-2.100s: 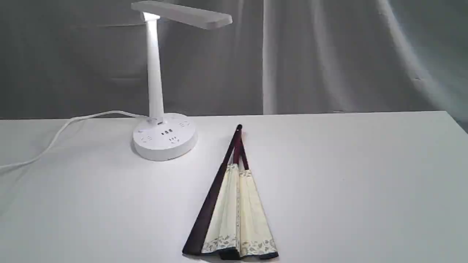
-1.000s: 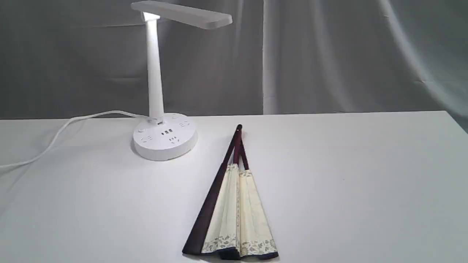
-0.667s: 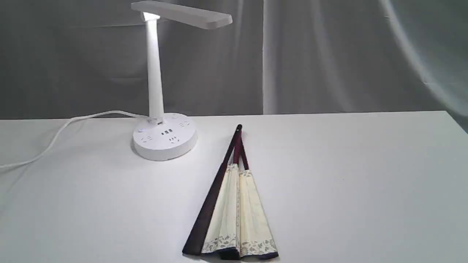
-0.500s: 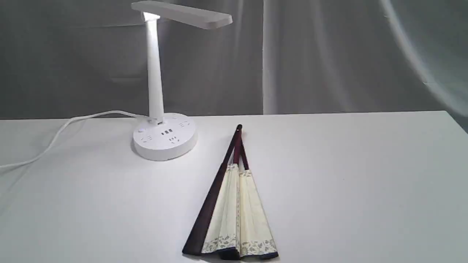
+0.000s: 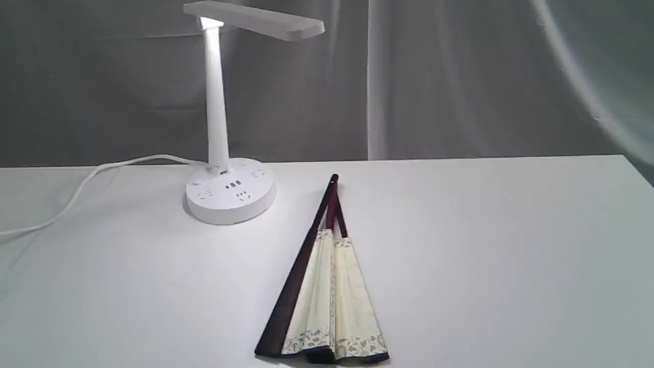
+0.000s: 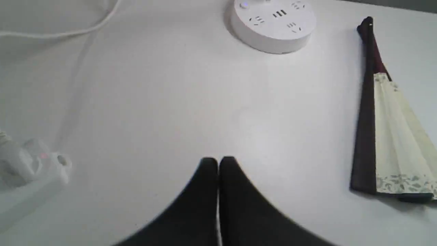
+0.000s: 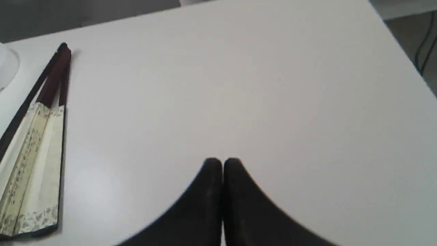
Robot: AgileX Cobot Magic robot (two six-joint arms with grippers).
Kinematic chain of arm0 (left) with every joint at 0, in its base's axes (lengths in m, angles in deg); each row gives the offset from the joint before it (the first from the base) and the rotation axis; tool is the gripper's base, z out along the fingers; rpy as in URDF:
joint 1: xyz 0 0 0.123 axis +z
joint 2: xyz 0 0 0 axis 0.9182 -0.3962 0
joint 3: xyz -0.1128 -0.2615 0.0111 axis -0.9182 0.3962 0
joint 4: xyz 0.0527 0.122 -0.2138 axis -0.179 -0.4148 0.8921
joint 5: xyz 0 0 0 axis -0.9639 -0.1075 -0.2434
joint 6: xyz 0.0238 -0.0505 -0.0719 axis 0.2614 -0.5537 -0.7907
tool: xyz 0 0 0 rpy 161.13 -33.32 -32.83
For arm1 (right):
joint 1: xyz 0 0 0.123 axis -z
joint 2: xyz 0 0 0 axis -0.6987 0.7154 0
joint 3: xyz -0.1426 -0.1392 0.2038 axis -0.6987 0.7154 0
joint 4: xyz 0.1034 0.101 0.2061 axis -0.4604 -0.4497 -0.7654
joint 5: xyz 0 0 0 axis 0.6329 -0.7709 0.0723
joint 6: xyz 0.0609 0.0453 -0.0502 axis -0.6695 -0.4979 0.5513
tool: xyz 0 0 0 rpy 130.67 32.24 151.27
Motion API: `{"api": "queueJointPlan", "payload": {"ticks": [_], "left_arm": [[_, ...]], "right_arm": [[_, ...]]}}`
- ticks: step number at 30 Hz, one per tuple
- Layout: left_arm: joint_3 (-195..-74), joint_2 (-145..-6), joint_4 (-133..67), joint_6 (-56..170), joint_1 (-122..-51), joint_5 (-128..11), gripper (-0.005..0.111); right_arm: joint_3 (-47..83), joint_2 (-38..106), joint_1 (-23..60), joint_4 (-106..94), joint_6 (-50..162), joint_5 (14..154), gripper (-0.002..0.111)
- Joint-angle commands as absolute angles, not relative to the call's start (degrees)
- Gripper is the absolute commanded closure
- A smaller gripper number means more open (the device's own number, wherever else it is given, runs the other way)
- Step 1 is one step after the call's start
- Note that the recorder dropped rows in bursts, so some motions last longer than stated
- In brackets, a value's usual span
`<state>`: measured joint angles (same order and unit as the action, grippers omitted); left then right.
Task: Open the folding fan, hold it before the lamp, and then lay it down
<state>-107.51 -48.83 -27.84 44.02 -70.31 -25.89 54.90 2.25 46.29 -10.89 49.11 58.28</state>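
The folding fan (image 5: 332, 296) lies barely spread on the white table (image 5: 485, 245), pivot toward the lamp (image 5: 216, 117); the left gripper (image 6: 217, 163) and right gripper (image 7: 222, 164) hover either side, jaws pressed together and empty, apparently placed to take one guard each

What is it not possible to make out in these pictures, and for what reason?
Fan: leaf mostly folded in every view, so inner panels are hidden.
Lamp: left wrist view's edge cuts off all but the base.
Left gripper, right gripper: outside the exterior view.
White object: blurred, left wrist view.
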Motion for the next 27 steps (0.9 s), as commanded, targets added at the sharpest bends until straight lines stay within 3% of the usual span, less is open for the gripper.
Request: {"api": "queueJointPlan", "payload": {"ticks": [1,16,23,27], "left_arm": [[-110.18,-54.62,-22.36,49.62,-70.57,-27.14,0.106],[-120.49,-76.33,-13.44,60.62,-70.57,-23.63,0.106],[-124.52,-83.11,-13.44,60.74,-71.39,-20.53,0.107],[-125.82,-85.88,-13.71,60.29,-75.73,-21.28,0.107]], "right_arm": [[51.1,8.04,46.06,-12.32,51.37,56.48,0.108],[39.07,28.66,46.06,-28.35,67.03,52.11,0.108],[38.68,34.27,46.06,-29.88,69.88,53.04,0.09],[38.68,36.55,46.06,-35.21,73.46,53.04,0.088]]}}
